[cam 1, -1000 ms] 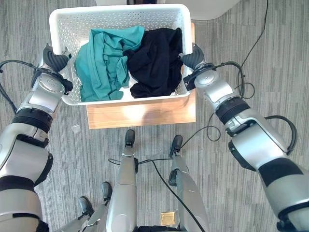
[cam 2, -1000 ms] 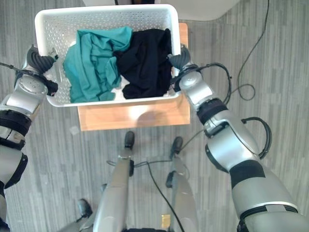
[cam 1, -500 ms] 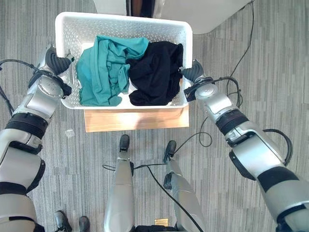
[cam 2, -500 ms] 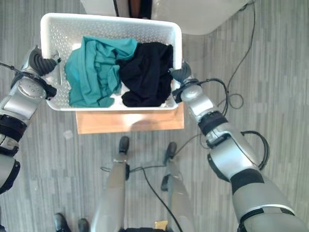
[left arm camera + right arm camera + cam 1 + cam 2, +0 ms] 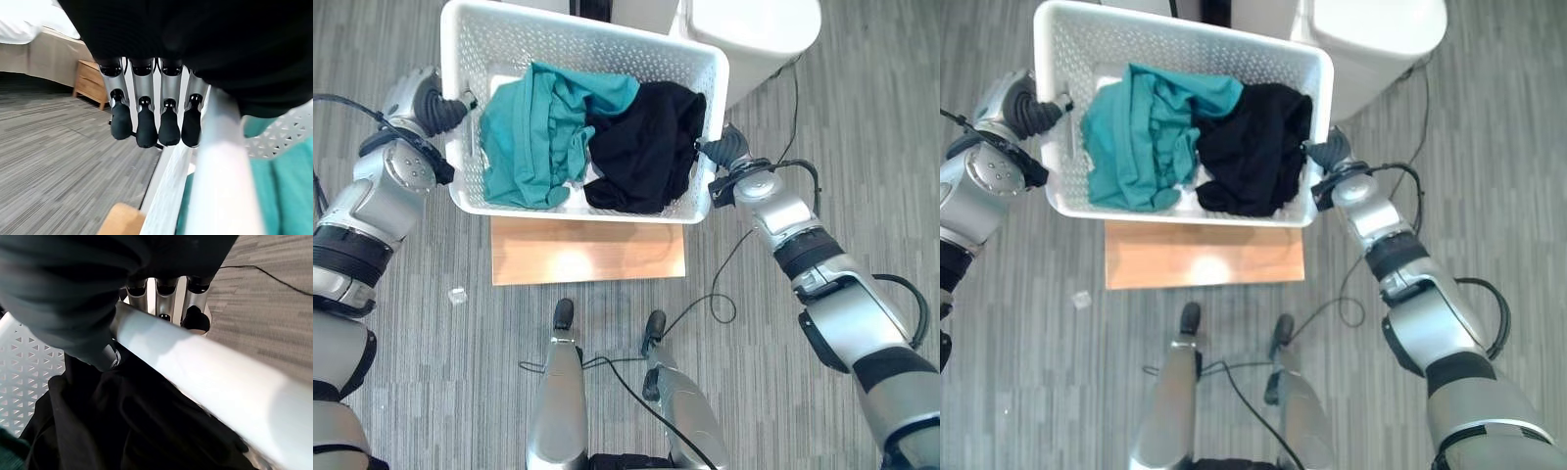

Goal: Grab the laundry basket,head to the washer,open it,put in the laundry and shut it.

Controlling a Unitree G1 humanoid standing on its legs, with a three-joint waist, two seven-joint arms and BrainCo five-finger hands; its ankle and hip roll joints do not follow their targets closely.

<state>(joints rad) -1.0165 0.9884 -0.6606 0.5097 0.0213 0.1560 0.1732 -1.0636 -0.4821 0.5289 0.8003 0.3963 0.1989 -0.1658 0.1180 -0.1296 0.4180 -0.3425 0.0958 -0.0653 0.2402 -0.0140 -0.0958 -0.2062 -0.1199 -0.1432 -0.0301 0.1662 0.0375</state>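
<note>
Above the wooden stand (image 5: 587, 251), from the eye views, I see the white laundry basket (image 5: 578, 44) held between both hands, its near edge overlapping the stand's far edge. Teal cloth (image 5: 543, 132) and black cloth (image 5: 646, 147) lie inside. Beyond the basket's far right corner stands a white appliance (image 5: 754, 29); open floor lies either side. My left wrist view shows the left hand (image 5: 156, 122) with fingers hooked over the basket rim. My right wrist view shows the right hand (image 5: 166, 298) clamped on the opposite rim.
</note>
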